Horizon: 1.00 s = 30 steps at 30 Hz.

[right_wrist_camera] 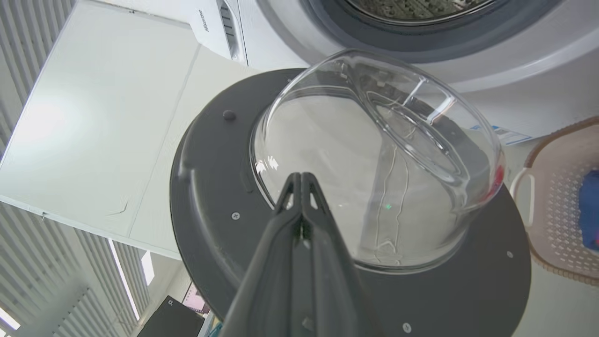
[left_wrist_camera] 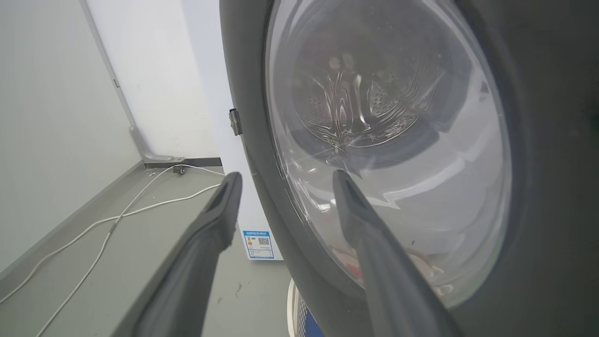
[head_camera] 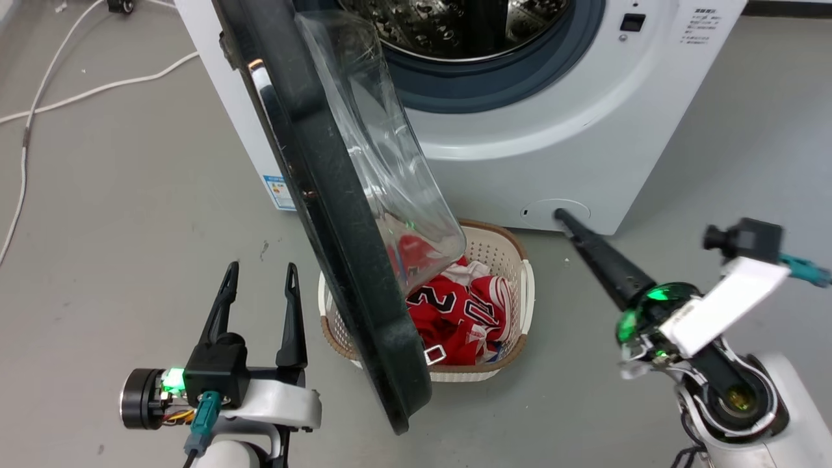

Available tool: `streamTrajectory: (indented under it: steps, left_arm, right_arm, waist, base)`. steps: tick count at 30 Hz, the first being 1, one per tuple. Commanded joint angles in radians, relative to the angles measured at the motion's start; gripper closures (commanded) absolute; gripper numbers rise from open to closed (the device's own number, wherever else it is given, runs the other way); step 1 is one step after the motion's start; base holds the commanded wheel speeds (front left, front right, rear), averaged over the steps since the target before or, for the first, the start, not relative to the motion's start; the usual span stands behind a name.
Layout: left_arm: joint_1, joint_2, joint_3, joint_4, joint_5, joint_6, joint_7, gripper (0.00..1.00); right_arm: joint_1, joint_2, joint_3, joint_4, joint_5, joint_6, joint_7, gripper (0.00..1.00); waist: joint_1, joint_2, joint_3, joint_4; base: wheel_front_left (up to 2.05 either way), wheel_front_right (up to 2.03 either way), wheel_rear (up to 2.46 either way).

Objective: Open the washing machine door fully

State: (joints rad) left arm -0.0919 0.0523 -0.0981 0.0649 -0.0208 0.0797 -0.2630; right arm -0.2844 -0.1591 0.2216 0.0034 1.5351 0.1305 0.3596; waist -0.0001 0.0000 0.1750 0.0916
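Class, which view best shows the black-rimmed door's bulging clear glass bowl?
The right wrist view: the whole glass bowl bulges toward it. The head view shows it side-on; the left wrist view, its outer face.

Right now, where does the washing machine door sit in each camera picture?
Head view: washing machine door edge-on, slanting from top centre to bottom centre.
Left wrist view: its outer face, across the right side.
Right wrist view: centre, inner face, glass bowl bulging toward the camera.
Shared landmark: the blue label sticker on the washing machine.

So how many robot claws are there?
2. The left gripper is open, beside the washing machine door. The right gripper is shut, its tip by the small round hatch.
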Motion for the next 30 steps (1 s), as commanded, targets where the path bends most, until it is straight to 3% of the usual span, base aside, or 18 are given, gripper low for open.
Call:
streamTrajectory:
  steps: [1,5,7,8,9,10,11,15,19,22,24,27,30]
  left_arm:
    - [0.013,0.001,0.001,-0.002,0.004,0.0,-0.003,0.0]
    - [0.036,0.006,0.011,-0.001,0.006,-0.005,-0.003,0.0]
    - [0.048,0.007,0.015,-0.001,0.007,-0.006,-0.003,0.0]
    - [0.053,0.007,0.017,-0.001,0.007,-0.007,-0.003,0.0]
    - [0.057,0.008,0.019,-0.002,0.007,-0.007,-0.003,0.0]
    - [0.063,0.008,0.02,-0.003,0.008,-0.007,-0.003,0.0]
    - [0.069,0.008,0.021,-0.004,0.009,-0.007,-0.003,0.0]
    - [0.093,0.008,0.024,-0.004,0.01,-0.007,-0.003,0.0]
    - [0.11,0.007,0.025,-0.009,0.008,-0.007,-0.003,0.0]
    - [0.123,0.007,0.025,-0.012,0.007,-0.007,-0.003,0.0]
    - [0.13,0.007,0.025,-0.014,0.007,-0.007,-0.003,0.0]
    - [0.137,0.006,0.025,-0.014,0.006,-0.008,-0.003,0.0]
    - [0.146,0.006,0.026,-0.016,0.006,-0.008,-0.003,0.0]
  right_arm:
    - [0.024,0.003,-0.016,-0.019,-0.017,0.0,-0.036,1.0]
    - [0.072,-0.008,-0.076,-0.071,-0.111,0.0,-0.2,1.0]
    - [0.106,-0.011,-0.094,-0.084,-0.168,0.0,-0.296,0.92]
    - [0.116,-0.028,-0.104,-0.086,-0.226,0.0,-0.352,0.75]
    - [0.123,-0.048,-0.105,-0.089,-0.294,0.0,-0.417,0.52]
    - [0.135,-0.053,-0.1,-0.083,-0.353,0.0,-0.482,0.16]
    - [0.151,-0.061,-0.099,-0.069,-0.413,0.0,-0.545,0.0]
    - [0.18,-0.082,-0.137,-0.043,-0.66,0.0,-0.623,0.0]
    - [0.211,0.011,-0.28,-0.103,-0.973,0.0,-0.624,0.0]
    - [0.239,0.029,-0.309,-0.173,-1.232,0.0,-0.624,0.0]
    - [0.265,0.067,-0.33,-0.186,-1.308,0.0,-0.624,0.0]
    - [0.298,0.074,-0.321,-0.213,-1.43,0.0,-0.624,0.0]
    - [0.35,0.094,-0.316,-0.201,-1.478,0.0,-0.624,0.0]
  waist:
    - [0.0001,0.0,-0.012,-0.009]
    - [0.0001,0.0,-0.041,-0.022]
    - [0.0001,0.0,-0.056,-0.026]
    - [0.0001,0.0,-0.063,-0.027]
    - [0.0001,0.0,-0.069,-0.029]
    - [0.0001,0.0,-0.078,-0.031]
    - [0.0001,0.0,-0.085,-0.033]
    - [0.0001,0.0,-0.113,-0.038]
    - [0.0001,0.0,-0.13,-0.041]
    - [0.0001,0.0,-0.139,-0.041]
    - [0.0001,0.0,-0.147,-0.041]
    - [0.0001,0.0,-0.156,-0.04]
    - [0.0001,0.0,-0.162,-0.039]
  base:
    - [0.0,0.0,0.0]
    - [0.0,0.0,0.0]
    - [0.0,0.0,0.0]
    - [0.0,0.0,0.0]
    - [0.0,0.0,0.0]
    - [0.0,0.0,0.0]
    - [0.0,0.0,0.0]
    - [0.0,0.0,0.0]
    - [0.0,0.0,0.0]
    - [0.0,0.0,0.0]
    - [0.0,0.0,0.0]
    - [0.0,0.0,0.0]
    - [0.0,0.0,0.0]
